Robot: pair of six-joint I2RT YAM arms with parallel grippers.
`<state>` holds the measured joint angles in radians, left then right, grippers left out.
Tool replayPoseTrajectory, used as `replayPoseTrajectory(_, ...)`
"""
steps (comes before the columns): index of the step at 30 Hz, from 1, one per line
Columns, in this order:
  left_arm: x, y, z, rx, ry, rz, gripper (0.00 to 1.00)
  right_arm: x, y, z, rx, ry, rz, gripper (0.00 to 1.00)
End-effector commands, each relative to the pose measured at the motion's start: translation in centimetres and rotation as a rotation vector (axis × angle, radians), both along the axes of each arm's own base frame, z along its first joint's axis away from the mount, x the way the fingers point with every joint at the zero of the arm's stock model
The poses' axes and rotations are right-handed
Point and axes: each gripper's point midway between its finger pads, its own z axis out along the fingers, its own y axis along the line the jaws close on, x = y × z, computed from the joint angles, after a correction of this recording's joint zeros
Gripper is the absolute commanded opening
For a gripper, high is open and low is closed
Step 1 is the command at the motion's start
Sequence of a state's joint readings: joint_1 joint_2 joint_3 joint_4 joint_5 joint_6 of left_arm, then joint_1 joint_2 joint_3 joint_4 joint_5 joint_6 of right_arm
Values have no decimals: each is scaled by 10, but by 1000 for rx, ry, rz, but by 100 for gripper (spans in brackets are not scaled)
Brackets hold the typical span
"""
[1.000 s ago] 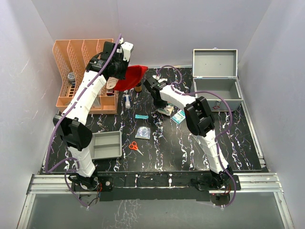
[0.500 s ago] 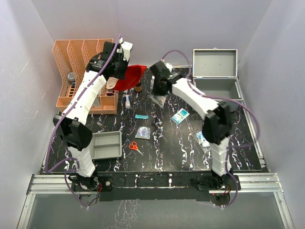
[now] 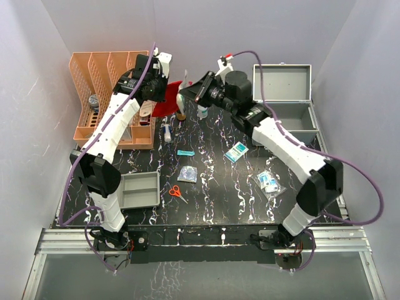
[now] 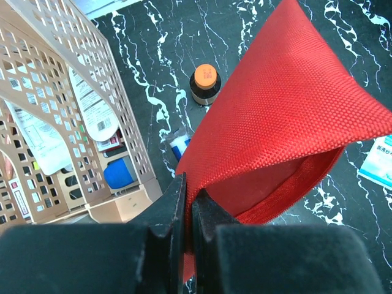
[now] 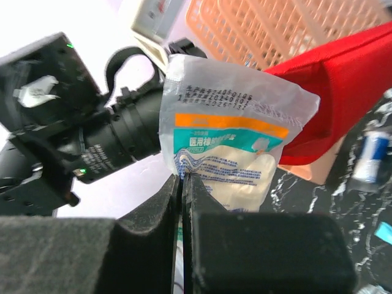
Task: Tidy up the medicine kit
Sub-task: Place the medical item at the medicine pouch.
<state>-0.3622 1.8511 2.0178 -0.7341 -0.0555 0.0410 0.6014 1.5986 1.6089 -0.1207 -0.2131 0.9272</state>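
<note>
Sachet in R hand — flat face twd pouch (red, open)

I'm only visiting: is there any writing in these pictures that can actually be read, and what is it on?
On the packet in the right gripper: three stamped code lines and blue Chinese characters, too blurred to quote.
On the orange-capped bottle: print on the cap, too small.
On the labels in the orange basket: barcodes and fine print, unreadable.
On the white sachet: blue characters, cut off.
The clearest is the packet's white heading, which begins 医用棉 (medical cotton).
</note>
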Motion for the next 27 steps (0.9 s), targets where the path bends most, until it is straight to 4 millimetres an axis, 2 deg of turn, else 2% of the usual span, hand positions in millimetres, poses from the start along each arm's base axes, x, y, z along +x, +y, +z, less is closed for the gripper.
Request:
replayPoseTrajectory(1, -8, -2, 19, -64, -33, 27, 0, -7, 32, 28, 242, -75, 171, 0)
replayPoseTrajectory(9, -10, -4, 23, -91, -44, 29, 0, 3, 43, 29, 382, -49, 175, 0)
replayPoseTrajectory(10, -11, -4, 24, -94, -44, 29, 0, 10, 47, 18, 386, -29, 173, 0)
replayPoseTrajectory(17, -13, -7, 30, -116, -50, 21, 0, 23, 53, 0, 392, 13, 157, 0)
replayPoseTrajectory(23, -14, -7, 34, -123, -54, 18, 0, 24, 54, -22, 369, 67, 142, 0)
replayPoseTrajectory(27, -15, -9, 35, -131, -56, 14, 0, 25, 54, -29, 364, 82, 140, 0)
